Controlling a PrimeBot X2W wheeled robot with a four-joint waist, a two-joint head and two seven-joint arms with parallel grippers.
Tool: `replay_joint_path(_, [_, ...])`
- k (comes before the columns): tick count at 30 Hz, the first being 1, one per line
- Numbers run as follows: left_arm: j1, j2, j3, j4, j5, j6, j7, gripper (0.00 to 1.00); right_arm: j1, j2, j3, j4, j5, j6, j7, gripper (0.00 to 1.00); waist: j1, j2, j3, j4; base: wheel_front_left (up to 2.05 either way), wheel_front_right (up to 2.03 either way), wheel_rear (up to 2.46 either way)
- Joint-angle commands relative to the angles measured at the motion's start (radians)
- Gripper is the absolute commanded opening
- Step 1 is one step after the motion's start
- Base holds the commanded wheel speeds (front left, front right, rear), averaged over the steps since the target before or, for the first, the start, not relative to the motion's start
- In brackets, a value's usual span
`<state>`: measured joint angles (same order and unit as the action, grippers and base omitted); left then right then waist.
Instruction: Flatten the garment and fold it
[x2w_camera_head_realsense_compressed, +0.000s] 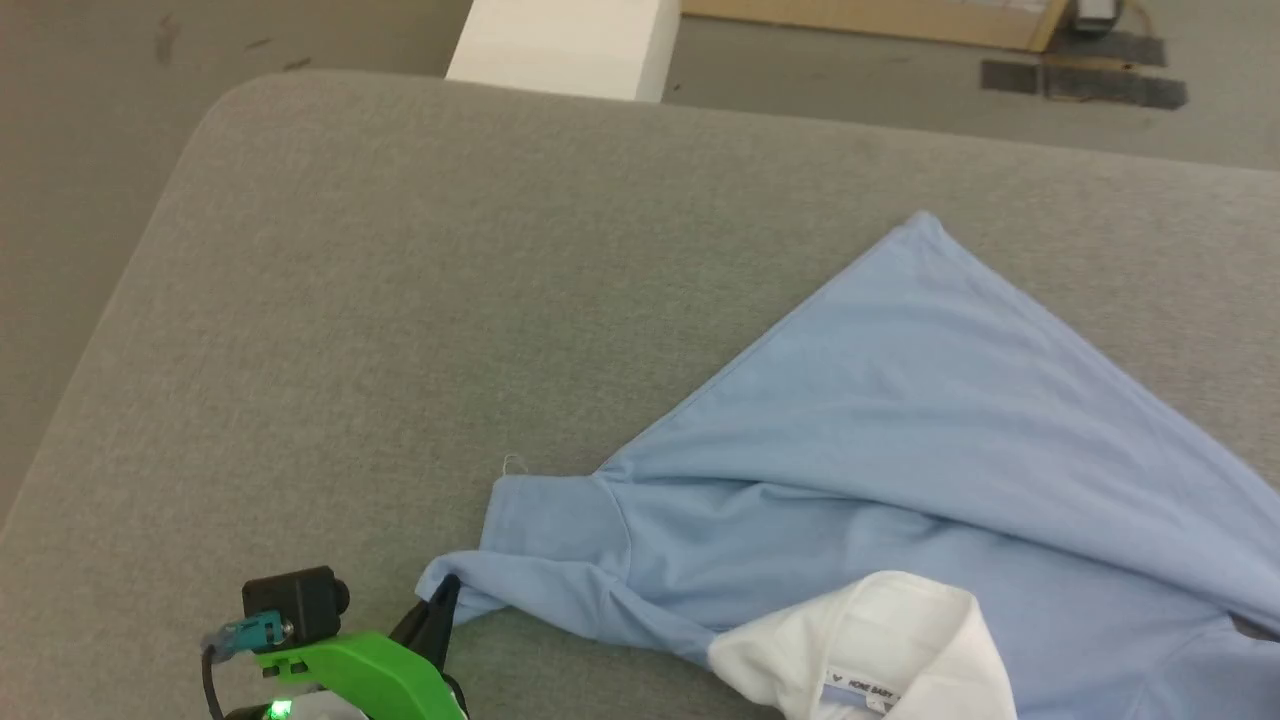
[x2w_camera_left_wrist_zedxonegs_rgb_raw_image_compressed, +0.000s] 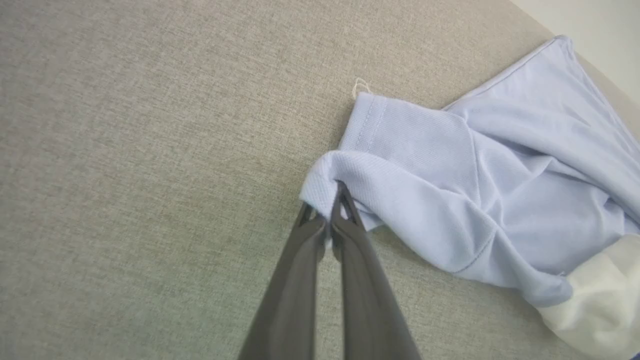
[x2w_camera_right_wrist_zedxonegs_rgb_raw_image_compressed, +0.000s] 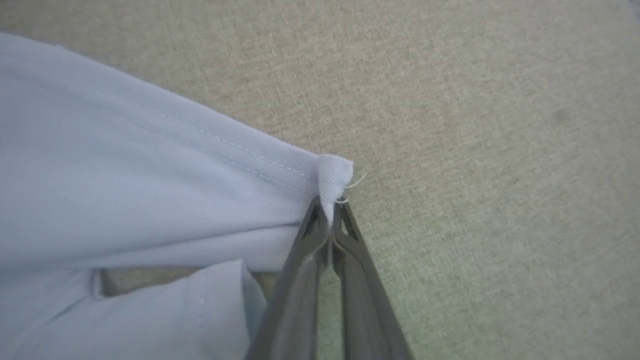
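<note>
On grey cushion (x2w_camera_head_realsense_compressed: 400, 300), L gripper (x2w_camera_left_wrist_zedxonegs_rgb_raw_image_compressed: 337, 195) pinches garment (x2w_camera_head_realsense_compressed: 900, 400) sleeve, R gripper (x2w_camera_right_wrist_zedxonegs_rgb_raw_image_compressed: 330, 207) clamps hem corner; collar (x2w_camera_head_realsense_compressed: 900, 630) cut off.

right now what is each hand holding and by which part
Both hold the garment: left hand pinches a sleeve edge, right hand a stitched corner.
</note>
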<state>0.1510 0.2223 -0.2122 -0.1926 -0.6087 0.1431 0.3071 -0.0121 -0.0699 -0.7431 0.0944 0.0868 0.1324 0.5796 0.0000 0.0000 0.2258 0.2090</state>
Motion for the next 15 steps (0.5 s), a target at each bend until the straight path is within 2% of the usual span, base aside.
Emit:
replay_joint_path(1, [0.011,0.008,-0.001,-0.007,-0.009,0.002,0.004,0.0,0.031,0.008,0.005,0.001,0.014,-0.002,0.052,0.0,0.0,0.0,-0.036,-0.038,0.0,0.0,0.0])
replay_joint_path(3, [0.012,0.006,-0.005,-0.011,-0.013,0.001,0.006,0.0,0.053,0.012,0.02,-0.014,0.026,-0.002,0.103,0.0,0.0,0.0,-0.039,-0.039,0.0,0.0,0.0])
replay_joint_path(4, [0.013,0.006,-0.007,-0.013,-0.013,0.001,0.007,0.0,0.06,0.013,0.026,-0.027,0.029,-0.002,0.113,0.09,0.0,0.0,-0.04,-0.039,0.0,0.0,0.0])
replay_joint_path(5, [0.014,0.006,-0.008,-0.014,-0.014,0.0,0.007,0.0,0.063,0.013,0.032,-0.04,0.031,-0.002,0.111,0.4,0.0,0.0,-0.041,-0.038,0.0,0.0,0.0])
replay_joint_path(6, [0.015,0.007,-0.009,-0.015,-0.014,0.0,0.008,0.0,0.062,0.013,0.037,-0.058,0.032,-0.002,0.095,1.0,0.0,0.0,-0.042,-0.036,0.0,0.0,0.0])
replay_joint_path(9, [0.014,0.008,-0.012,-0.013,-0.014,-0.001,0.009,0.0,0.053,-0.007,0.081,-0.105,0.045,-0.002,0.015,1.0,0.0,0.0,-0.044,-0.026,0.0,0.0,0.0])
replay_joint_path(15, [-0.006,0.021,-0.001,0.017,-0.028,-0.024,-0.003,0.0,-0.046,-0.101,0.25,-0.16,0.115,-0.002,-0.266,1.0,0.0,0.0,-0.027,-0.002,0.0,0.0,0.0])
